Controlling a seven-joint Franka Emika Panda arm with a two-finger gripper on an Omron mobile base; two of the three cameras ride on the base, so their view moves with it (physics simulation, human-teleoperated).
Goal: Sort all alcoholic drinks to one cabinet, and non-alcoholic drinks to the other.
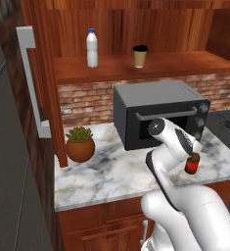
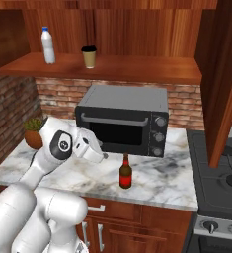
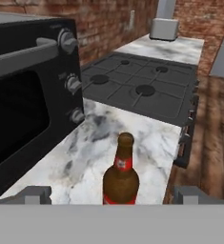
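Step in hand: lining up on the brown bottle (image 3: pixel 120 178) standing upright on the marble bench (image 2: pixel 157 183) in front of the toaster oven (image 2: pixel 125 118), claw (image 3: pixel 108 194) wide open and empty, fingertips either side of the bottle but apparently not touching. White bottle (image 1: pixel 92 48) and coffee cup (image 1: pixel 140 56) already on the open cabinet shelf (image 1: pixel 175 63). Next, likely: advance a little, close on the body, lift straight to avoid tipping.

A home kitchen: a marble worktop (image 2: pixel 157 180) carries a black toaster oven (image 2: pixel 123 119), with a gas stove (image 3: pixel 142 90) right of it, brick wall (image 2: pixel 186 104) behind, wooden shelf (image 2: pixel 137 66) above.
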